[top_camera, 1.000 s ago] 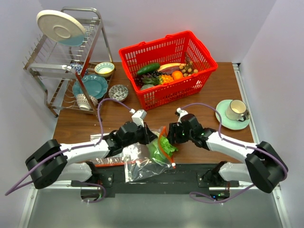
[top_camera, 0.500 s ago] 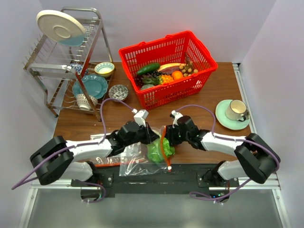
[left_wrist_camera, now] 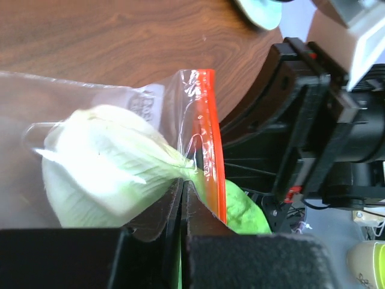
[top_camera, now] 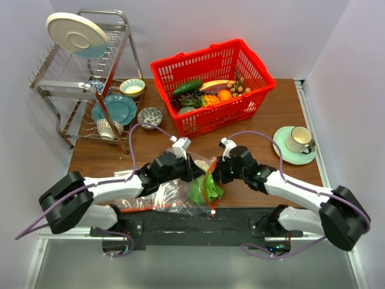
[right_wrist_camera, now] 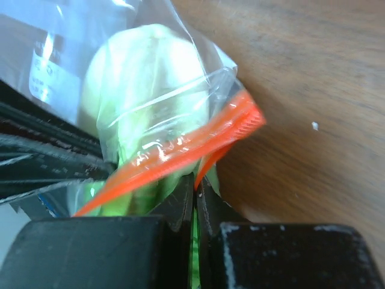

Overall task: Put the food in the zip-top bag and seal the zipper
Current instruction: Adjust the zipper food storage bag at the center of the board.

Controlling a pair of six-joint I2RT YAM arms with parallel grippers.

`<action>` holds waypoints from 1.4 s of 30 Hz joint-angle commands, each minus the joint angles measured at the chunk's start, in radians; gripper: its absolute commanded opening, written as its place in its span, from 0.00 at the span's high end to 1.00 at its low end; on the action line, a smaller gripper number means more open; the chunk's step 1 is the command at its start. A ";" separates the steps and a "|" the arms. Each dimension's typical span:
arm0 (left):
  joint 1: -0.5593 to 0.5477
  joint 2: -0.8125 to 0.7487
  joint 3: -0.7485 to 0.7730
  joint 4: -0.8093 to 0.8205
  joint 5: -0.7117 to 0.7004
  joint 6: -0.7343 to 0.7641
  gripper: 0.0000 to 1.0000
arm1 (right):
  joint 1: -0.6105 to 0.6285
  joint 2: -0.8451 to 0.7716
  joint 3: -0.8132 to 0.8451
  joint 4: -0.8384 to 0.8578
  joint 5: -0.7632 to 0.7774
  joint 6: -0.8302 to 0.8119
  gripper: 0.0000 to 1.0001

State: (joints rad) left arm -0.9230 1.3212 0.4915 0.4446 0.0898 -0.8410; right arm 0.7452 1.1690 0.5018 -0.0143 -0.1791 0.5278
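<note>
Left hand (left_wrist_camera: 182, 188) is seen pressed together on the film of the clear crinkly plastic zip-top bag (left_wrist_camera: 90, 90), just beside its thin red-orange zipper strip (left_wrist_camera: 211, 138). The right hand (right_wrist_camera: 195, 188) is likewise closed, and the bag's mouth edge is pinched in it just under the same strip. The bag is held between the two hands at the near edge of the brown wooden desk (top_camera: 264, 120). The pale-green and white napa cabbage (left_wrist_camera: 102, 168) is lodged inside it, though its leafy green end appears to lie across or past the mouth. The dark green cucumber (top_camera: 187, 87) and the small brown round nuts (top_camera: 242, 89) are seen well apart from the bag, in the red plastic basket (top_camera: 180, 67).

Several faults are to be feared. If the strip is pressed shut now, leaves are likely to be trapped in it and the seal left gaping. The thin, slick film may be pulled out of either pinch if the hands are drawn apart too hard. If the mouth is tilted down, the cabbage may slide out over the desk's near edge. With both hands taken up by the bag, the other food cannot be fetched until one grip is given up, and the mouth may then collapse.
</note>
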 commanded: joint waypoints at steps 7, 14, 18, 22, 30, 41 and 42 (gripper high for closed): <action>0.000 -0.052 0.156 -0.198 -0.021 0.088 0.36 | 0.005 -0.141 0.211 -0.245 0.059 -0.011 1.00; -0.002 -0.166 0.214 -0.366 -0.087 0.121 0.29 | 0.005 -0.161 0.259 -0.332 0.092 -0.002 1.00; -0.002 -0.183 0.226 -0.423 -0.119 0.132 0.33 | 0.006 -0.166 0.265 -0.332 0.086 0.006 1.00; -0.002 -0.194 0.211 -0.432 -0.119 0.131 0.38 | 0.005 -0.160 0.271 -0.337 0.082 0.009 1.00; -0.051 -0.209 0.235 -0.547 -0.221 0.154 0.33 | 0.005 -0.135 0.297 -0.354 0.079 0.012 1.00; -0.165 -0.206 0.332 -0.768 -0.467 0.200 0.57 | 0.006 -0.112 0.290 -0.329 0.066 0.032 1.00; -0.165 -0.191 0.347 -0.773 -0.472 0.204 0.68 | 0.006 -0.109 0.290 -0.328 0.056 0.032 1.00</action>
State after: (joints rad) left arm -1.0706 1.1255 0.7696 -0.2729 -0.2749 -0.6773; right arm 0.7464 1.0492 0.7536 -0.3855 -0.0971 0.5434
